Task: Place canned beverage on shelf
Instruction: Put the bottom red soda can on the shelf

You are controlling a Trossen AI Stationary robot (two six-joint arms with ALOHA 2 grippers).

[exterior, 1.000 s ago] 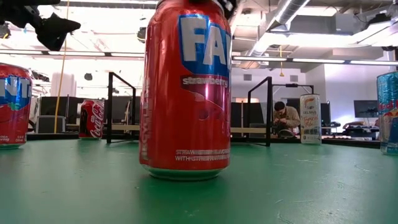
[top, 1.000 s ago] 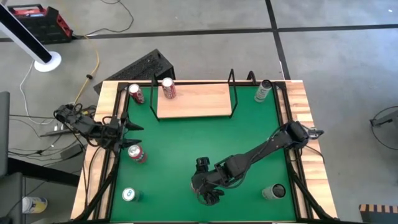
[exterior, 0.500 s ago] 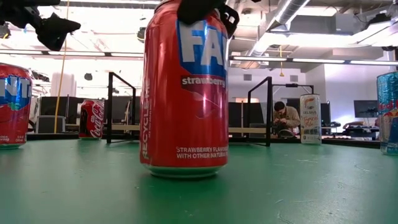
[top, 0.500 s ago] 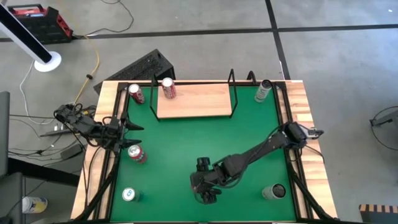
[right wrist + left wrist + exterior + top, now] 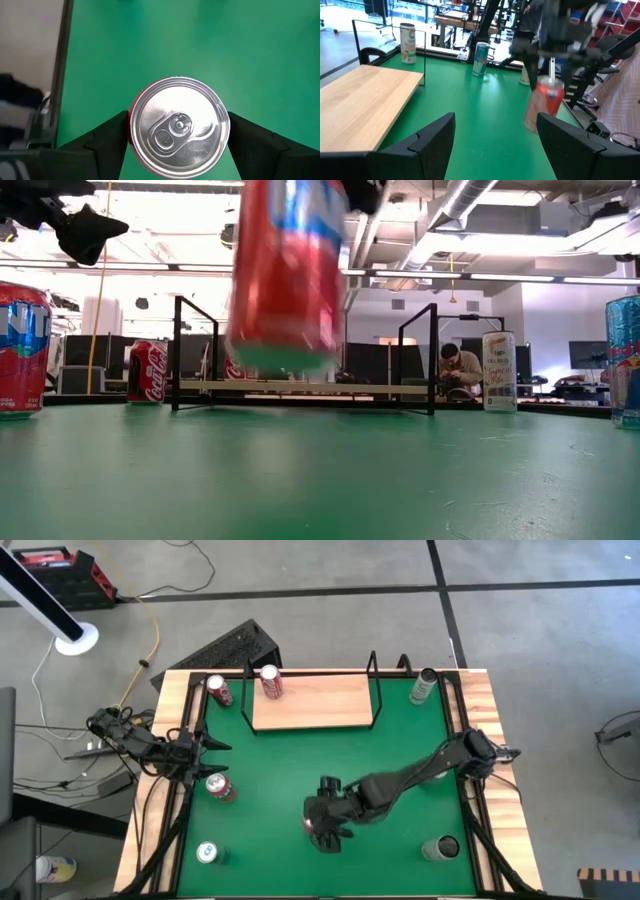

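Note:
My right gripper (image 5: 326,827) is shut on a red strawberry soda can (image 5: 285,275), which hangs above the green mat near the table's front middle; it also shows in the right wrist view (image 5: 177,127) and the left wrist view (image 5: 546,102). The pale-wood shelf (image 5: 312,701) with black wire ends stands at the far edge, a red can (image 5: 270,681) on its left part. My left gripper (image 5: 490,145) is open and empty at the table's left edge. My right gripper pinches the can's upper side wall (image 5: 131,120) between its two fingers, one on each side, just below the rim. The fingers come from above, pointing down. The can hangs tilted below them, lifted clear of the mat.
Other cans stand on the mat: a red one (image 5: 218,691) left of the shelf, a red one (image 5: 220,786) at the left, a teal one (image 5: 209,854) at front left, a pale one (image 5: 422,686) at far right, a dark one (image 5: 441,849) at front right.
My right gripper has risen with the red can and gone a little toward the table's left and far edges. The can, which stood on the mat, is now lifted clear and has tilted.

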